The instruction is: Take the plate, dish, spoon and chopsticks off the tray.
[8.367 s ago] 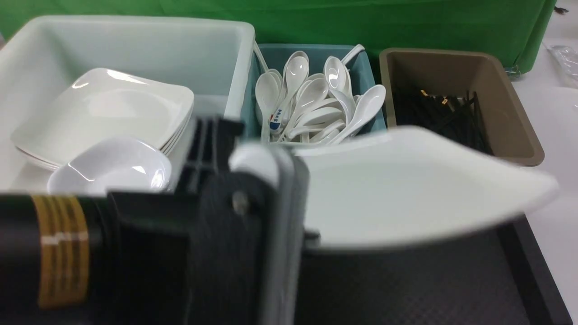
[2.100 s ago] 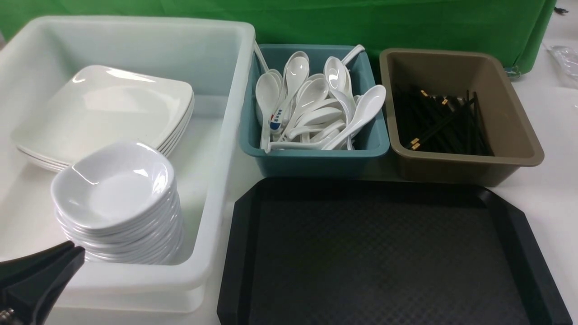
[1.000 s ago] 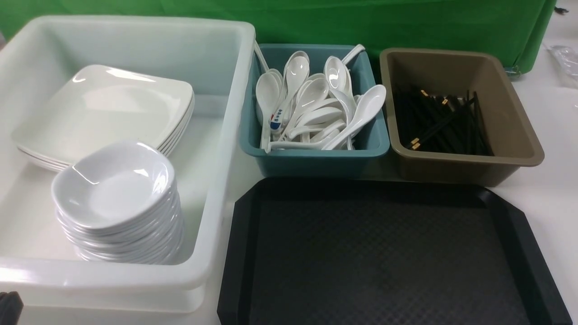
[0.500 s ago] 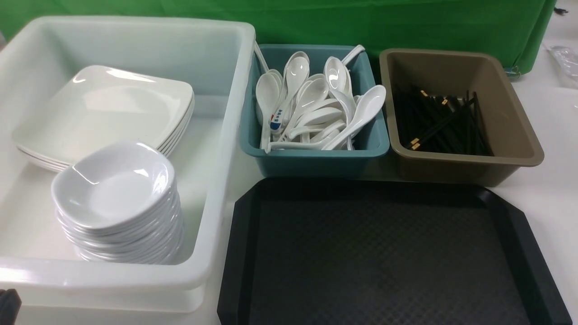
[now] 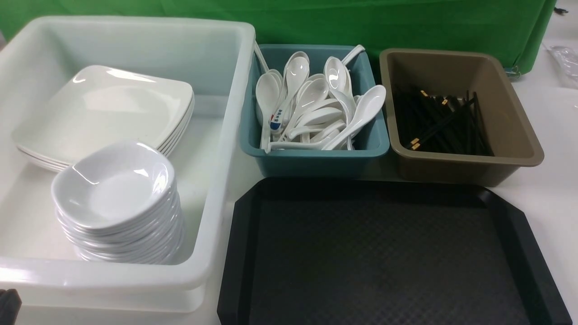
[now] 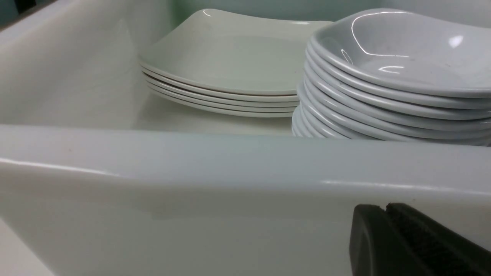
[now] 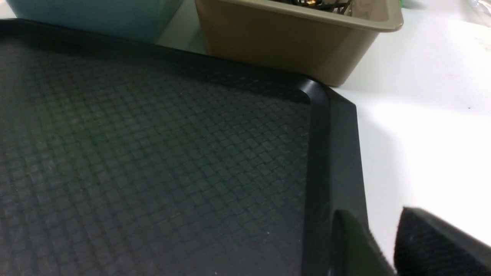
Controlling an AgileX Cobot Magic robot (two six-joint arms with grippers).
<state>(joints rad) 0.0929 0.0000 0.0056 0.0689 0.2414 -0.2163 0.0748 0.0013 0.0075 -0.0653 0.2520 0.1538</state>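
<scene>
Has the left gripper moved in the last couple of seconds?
No. The left gripper has stayed in the front view's lower-left corner, close to the white tub's near rim.

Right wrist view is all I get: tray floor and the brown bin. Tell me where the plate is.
Observer: The plate lies on top of a stack at the far end of the white tub, left of the tray.
Operator: Report the dish.
Observer: The dish tops a taller stack in the same tub, nearer the robot.
Operator: Give me the left gripper.
Observer: The left gripper is outside the tub's near wall, jaws together, holding nothing.
</scene>
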